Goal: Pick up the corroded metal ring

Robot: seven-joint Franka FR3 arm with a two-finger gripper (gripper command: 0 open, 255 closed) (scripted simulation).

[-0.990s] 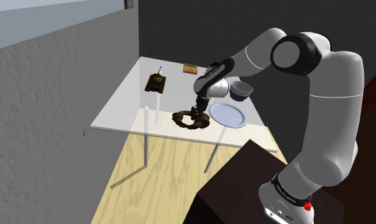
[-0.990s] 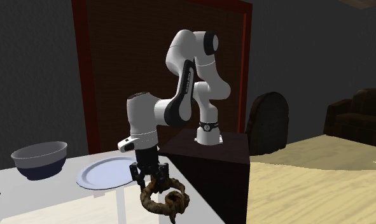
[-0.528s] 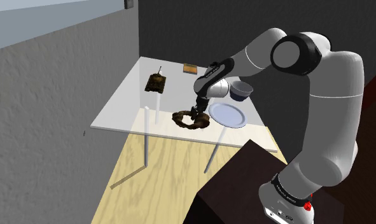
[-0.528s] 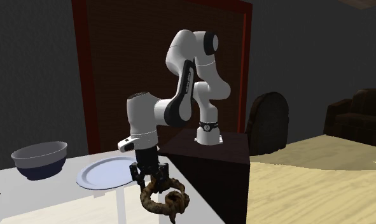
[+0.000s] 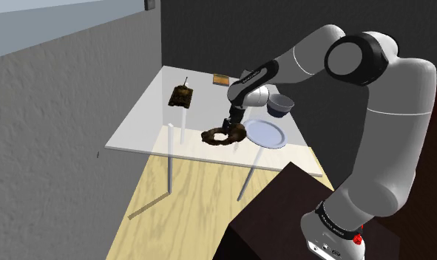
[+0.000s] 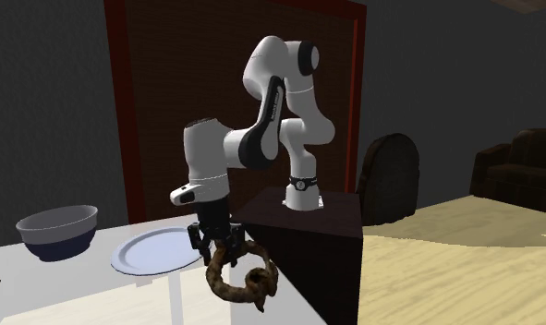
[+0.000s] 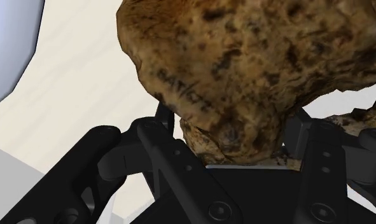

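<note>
Over the table my gripper grasps the ring — the lift is in hand; next I should rise steadily, grip firm.

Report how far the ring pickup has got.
Done: the gripper is shut on the rusty brown ring. In hand: the ring hangs tilted from it, low over the white table; whether it is fully clear of the surface, I cannot tell. Left: raise it well clear.
</note>
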